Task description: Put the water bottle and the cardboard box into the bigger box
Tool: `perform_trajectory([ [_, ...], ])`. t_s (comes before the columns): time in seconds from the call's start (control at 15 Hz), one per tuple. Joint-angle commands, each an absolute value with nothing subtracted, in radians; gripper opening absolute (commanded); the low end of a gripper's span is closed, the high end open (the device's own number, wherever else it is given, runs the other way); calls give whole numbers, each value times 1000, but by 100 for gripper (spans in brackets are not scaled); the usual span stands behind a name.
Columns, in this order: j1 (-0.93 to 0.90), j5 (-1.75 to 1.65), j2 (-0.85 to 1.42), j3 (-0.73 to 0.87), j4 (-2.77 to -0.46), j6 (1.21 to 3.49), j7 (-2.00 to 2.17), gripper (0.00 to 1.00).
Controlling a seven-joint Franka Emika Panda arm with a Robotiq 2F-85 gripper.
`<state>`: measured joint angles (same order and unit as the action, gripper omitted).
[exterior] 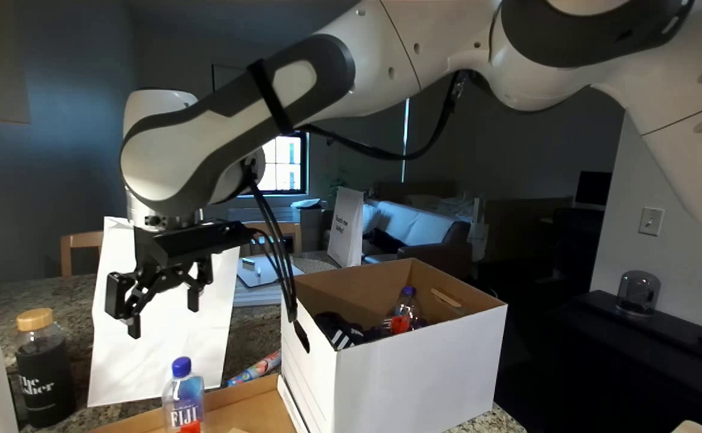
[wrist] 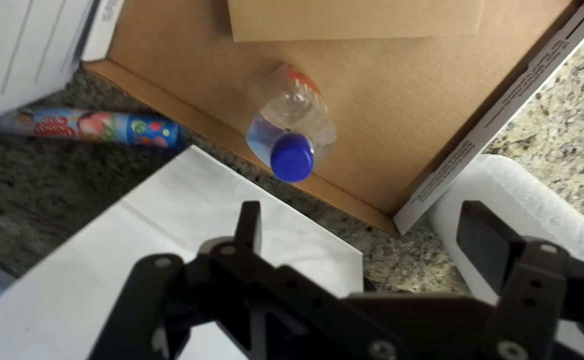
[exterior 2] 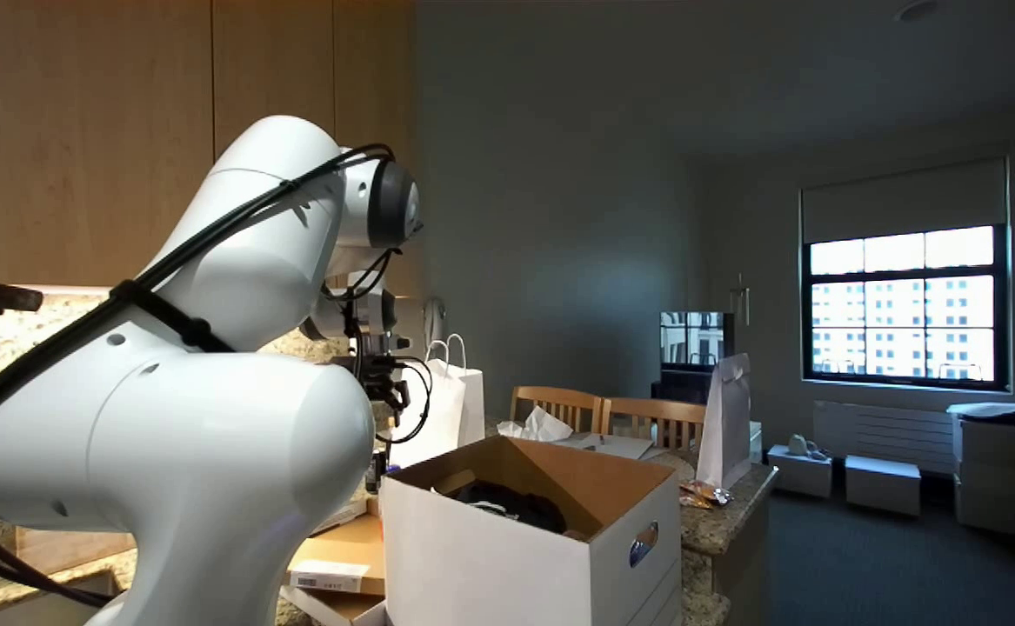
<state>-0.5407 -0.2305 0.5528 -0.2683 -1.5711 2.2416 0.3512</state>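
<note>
Gripper [wrist: 362, 227] was observed with jaws spread wide, clear of the upright water bottle [exterior: 183, 396], on which "FIJI" was read.

In an exterior view, the bottom edge cuts away the foot of the upright water bottle [exterior: 183, 394] and the lowest part of the bigger box [exterior: 417, 373], whose walls hide the base of a second bottle [exterior: 408, 308] inside and one end of a printed tube [exterior: 257, 368]. The wrist view crops the cardboard box [wrist: 357, 20] along its top and the claw [wrist: 363, 234] along its bottom; the lettering [wrist: 524, 92] on the shallow carton [wrist: 397, 140] is too small to read.
</note>
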Motion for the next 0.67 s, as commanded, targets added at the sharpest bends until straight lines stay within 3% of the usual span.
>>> perform_trajectory([
  [0.0, -533, -165, 518, -216, -1676, 2280, 475, 100],
  [0.6, -527, -64, 661, -184, -1590, 2319, 489, 100],
])
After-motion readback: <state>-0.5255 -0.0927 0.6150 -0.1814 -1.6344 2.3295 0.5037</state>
